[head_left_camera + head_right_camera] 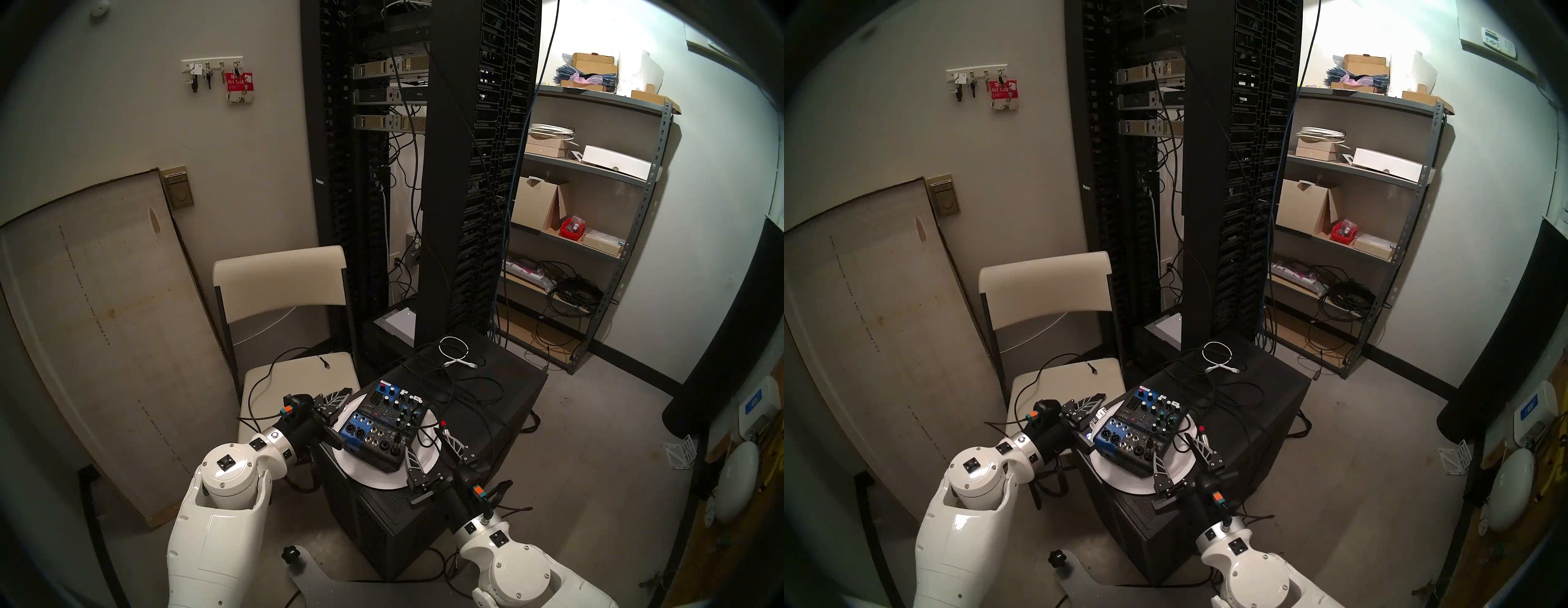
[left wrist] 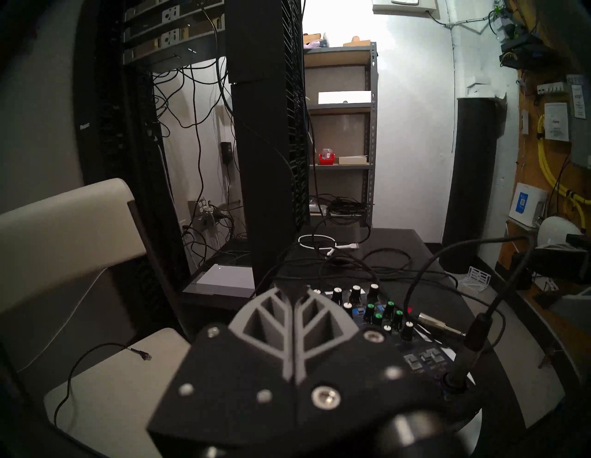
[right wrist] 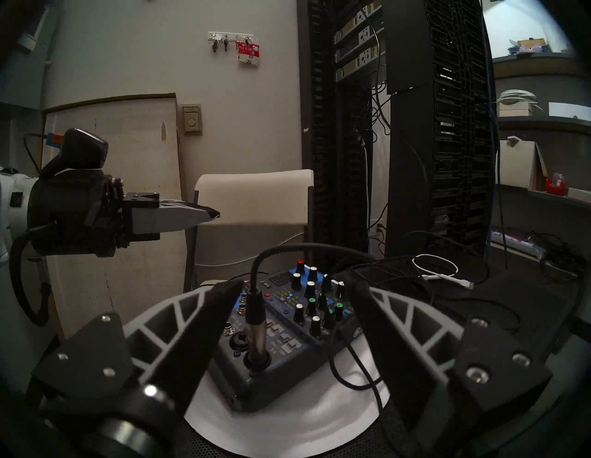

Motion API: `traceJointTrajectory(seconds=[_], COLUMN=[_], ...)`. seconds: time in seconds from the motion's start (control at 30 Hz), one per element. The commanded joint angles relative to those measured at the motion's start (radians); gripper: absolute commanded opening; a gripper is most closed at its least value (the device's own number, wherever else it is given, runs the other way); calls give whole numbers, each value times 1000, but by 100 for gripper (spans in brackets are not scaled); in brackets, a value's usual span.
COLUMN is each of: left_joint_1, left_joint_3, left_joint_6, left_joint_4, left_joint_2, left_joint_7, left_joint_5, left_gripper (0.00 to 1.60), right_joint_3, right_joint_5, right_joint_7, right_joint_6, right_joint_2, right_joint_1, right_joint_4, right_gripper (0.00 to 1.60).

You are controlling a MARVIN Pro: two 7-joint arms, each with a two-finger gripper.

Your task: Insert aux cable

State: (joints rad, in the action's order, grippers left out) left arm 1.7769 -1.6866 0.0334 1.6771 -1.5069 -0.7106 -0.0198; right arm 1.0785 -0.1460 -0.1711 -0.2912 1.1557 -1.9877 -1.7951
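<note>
You have the black cabinet [image 1: 500, 407] carrying a white disc [image 1: 377, 475] with the mixer [image 3: 287, 351] on it. The aux cable [image 3: 256, 323] stands plugged upright in the mixer's near corner. Your right gripper [image 3: 287, 284] straddles it, fingers apart, touching nothing; your left gripper [image 2: 295, 291] is pressed together, empty.

Both head views look down from above onto the mixer [image 1: 379, 426] on its black cabinet [image 1: 500, 407]. The left wrist view faces level across it toward the shelves [image 2: 340, 108]; the right wrist view sits close, facing the chair [image 3: 252, 198].
</note>
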Motion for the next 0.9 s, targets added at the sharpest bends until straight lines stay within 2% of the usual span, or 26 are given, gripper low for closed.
traceJointTrajectory(seconds=[0.0,0.37,0.53,0.73,0.87], left_joint_1=[48,107,124,138,139], left_joint_3=[-20,-51,-53,-53,-54], left_joint_6=[-2,-33,-30,-39,-42], left_joint_4=[110,237,262,287,295], left_joint_2=[-17,-47,-63,-90,-92], left_joint_7=[-9,-31,-26,-15,-8], left_joint_5=[39,94,100,110,111], left_gripper=[1,11,13,24,24], right_joint_3=[29,80,84,93,97], right_joint_5=[-2,-17,-19,-19,-20], right_joint_7=[-33,-71,-77,-90,-94], right_joint_6=[-11,-19,-16,-22,-23], right_joint_2=[-25,-41,-40,-35,-33], right_joint_1=[-57,-88,-88,-80,-74], right_joint_4=[-60,-128,-133,-140,-138], right_gripper=[128,128,128,132,134])
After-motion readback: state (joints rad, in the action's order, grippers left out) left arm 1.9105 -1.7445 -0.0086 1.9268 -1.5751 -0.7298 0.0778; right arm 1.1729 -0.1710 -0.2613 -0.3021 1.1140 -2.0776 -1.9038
